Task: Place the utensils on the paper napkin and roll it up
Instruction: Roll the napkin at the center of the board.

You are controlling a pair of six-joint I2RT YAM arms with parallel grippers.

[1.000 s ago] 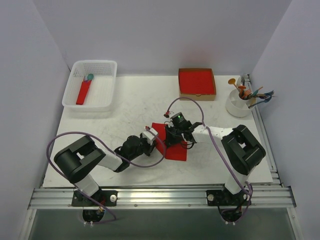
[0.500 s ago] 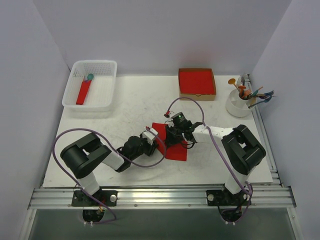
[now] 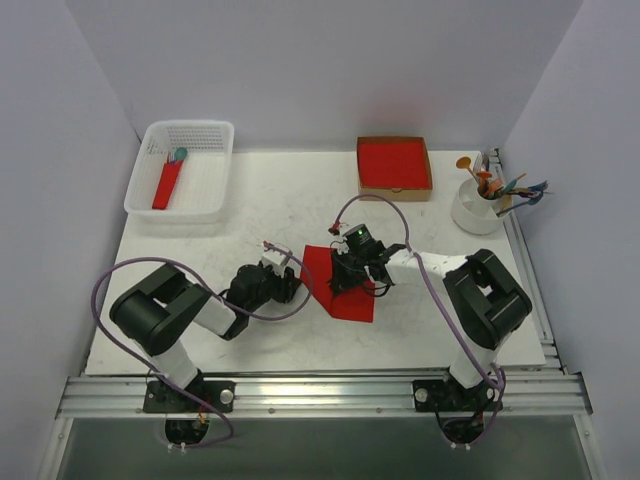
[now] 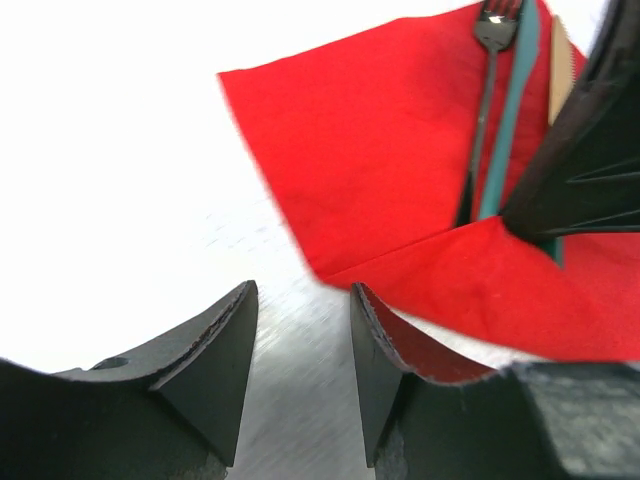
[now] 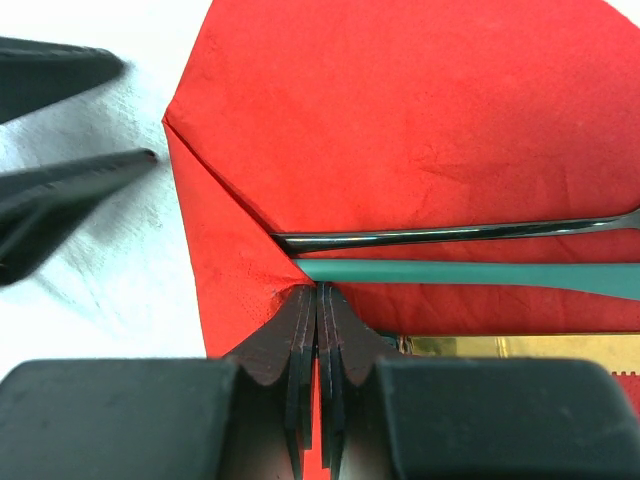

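— Well, what can't you make out?
— Nearest you, your left gripper is unclenched and empty, just off the paper napkin corner. Your right gripper is clenched tight on the folded flap and hides the ends of the utensils. The paper is pinched between its fingers.
— Beyond?
— The fork, teal piece and gold serrated knife lie side by side on the napkin. Far back are the cardboard napkin box and white basket.
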